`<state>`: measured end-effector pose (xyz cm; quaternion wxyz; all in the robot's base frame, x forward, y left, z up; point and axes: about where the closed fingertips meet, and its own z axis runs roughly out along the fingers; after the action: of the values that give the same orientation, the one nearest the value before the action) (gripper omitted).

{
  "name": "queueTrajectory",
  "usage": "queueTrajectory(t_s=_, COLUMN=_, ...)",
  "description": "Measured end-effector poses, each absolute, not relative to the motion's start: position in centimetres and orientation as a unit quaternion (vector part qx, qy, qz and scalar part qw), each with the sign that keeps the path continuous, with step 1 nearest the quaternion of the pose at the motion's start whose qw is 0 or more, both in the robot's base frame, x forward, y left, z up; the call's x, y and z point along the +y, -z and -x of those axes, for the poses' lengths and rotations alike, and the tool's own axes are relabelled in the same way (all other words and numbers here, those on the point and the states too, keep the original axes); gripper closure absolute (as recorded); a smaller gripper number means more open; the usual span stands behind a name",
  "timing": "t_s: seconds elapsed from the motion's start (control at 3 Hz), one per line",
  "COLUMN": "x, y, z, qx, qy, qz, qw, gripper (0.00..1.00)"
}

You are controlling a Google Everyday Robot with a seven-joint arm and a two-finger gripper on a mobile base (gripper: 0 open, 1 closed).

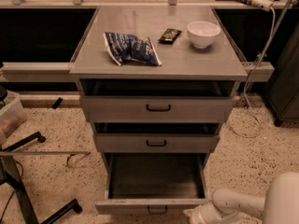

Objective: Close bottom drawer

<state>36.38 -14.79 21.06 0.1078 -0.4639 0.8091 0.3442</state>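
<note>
Three grey metal drawers stack under a flat grey desk (205, 62). The bottom drawer (152, 205), with a low front panel and a small black loop handle (157, 211), is pulled far out towards the camera, its dark deep tray open to view. The middle drawer (156, 143) and the taller-fronted top drawer (158, 108) each stand out only a little, with a dark gap above each front.

On the desk lie a crumpled blue snack bag (131, 48), a small dark packet (169, 35) and a round white bowl (203, 33), the packet between the bag and the bowl.

The white tool (198, 215) sits low at the picture's bottom edge, just beside the right front corner of the bottom drawer, on a pale arm (243, 205) that reaches in from the right. Whether the tool is wide or narrow I cannot tell.
</note>
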Motion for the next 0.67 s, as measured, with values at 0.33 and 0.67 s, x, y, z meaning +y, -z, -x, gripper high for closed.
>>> queueTrajectory(t_s=0.33, x=-14.4, y=-19.3, z=-36.4, qx=0.805, qy=-0.353, qz=0.468, qw=0.093, gripper=0.00)
queueTrajectory(t_s=0.67, x=-12.8, y=-17.9, z=-37.4, qx=0.793, qy=-0.364, qz=0.482, qw=0.082, gripper=0.00)
